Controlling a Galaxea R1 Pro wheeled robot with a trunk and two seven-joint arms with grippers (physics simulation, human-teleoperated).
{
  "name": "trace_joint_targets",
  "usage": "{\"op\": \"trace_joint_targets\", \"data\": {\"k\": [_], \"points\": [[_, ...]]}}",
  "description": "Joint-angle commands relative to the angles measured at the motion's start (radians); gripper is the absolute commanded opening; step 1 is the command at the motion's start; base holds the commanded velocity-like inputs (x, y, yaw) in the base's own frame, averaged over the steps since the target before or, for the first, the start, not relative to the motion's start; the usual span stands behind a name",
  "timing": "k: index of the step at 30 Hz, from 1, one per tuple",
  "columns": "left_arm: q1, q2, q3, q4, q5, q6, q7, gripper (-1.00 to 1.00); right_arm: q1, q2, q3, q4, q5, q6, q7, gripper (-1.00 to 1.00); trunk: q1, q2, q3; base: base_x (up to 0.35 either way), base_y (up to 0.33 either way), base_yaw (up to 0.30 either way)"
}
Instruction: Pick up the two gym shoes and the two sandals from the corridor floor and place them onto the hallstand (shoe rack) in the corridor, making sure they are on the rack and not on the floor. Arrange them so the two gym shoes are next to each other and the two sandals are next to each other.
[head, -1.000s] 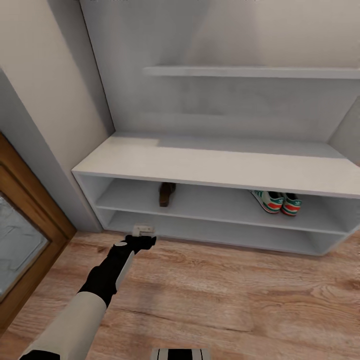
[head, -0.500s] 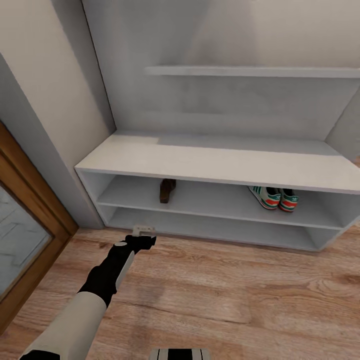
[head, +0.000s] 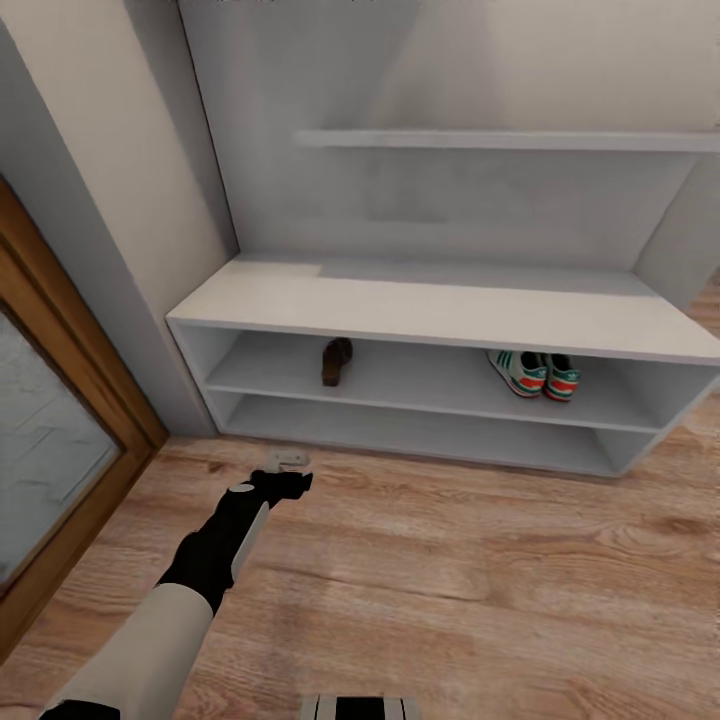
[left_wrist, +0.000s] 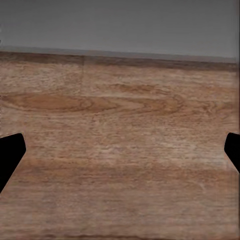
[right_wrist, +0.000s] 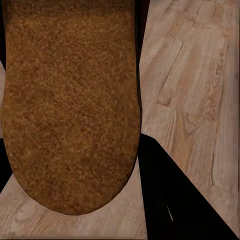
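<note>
The hallstand (head: 440, 320) stands against the wall, with a long worktop over two open shelves. On the upper shelf, at about 3 o'clock from the middle of the head view, the two gym shoes (head: 534, 374) sit side by side, touching. One brown sandal (head: 336, 361) rests on the same shelf, well apart from them, just left of the middle of the view. The left end effector (head: 287, 460) hangs over the corridor floor (head: 480, 560) just in front of the hallstand, fingers spread wide and holding nothing. At the right wrist, the other sandal (right_wrist: 70, 105) shows close up, its tan sole facing the camera above the floor; I cannot tell whether the right end effector grips it.
</note>
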Motion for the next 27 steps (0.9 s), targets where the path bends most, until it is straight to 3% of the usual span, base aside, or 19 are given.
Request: {"op": "trace_joint_targets", "data": {"k": [1,10,23,27], "points": [[0.000,0.000,0.000,-0.001,0.002,0.006,-0.001,1.00,-0.001,0.000,0.000,-0.001,0.003,0.006,0.000,-1.00,-0.001,0.000,-0.001,-0.277,0.000,0.000],[0.000,0.000,-0.001,-0.001,0.002,0.006,-0.001,1.00,-0.001,0.001,0.003,0.000,0.003,0.006,0.001,-1.00,-0.001,0.000,-0.001,-0.178,0.000,0.000],[0.000,0.001,-0.001,-0.001,0.001,0.003,-0.002,1.00,-0.001,0.005,0.011,0.008,0.004,0.005,0.002,-1.00,-0.001,0.000,-0.001,-0.015,0.000,0.000],[0.000,0.002,-0.001,0.002,0.000,0.003,-0.004,1.00,-0.001,0.020,0.016,0.025,0.004,0.005,0.004,-1.00,-0.001,0.000,-0.001,0.000,0.000,0.000]]}}
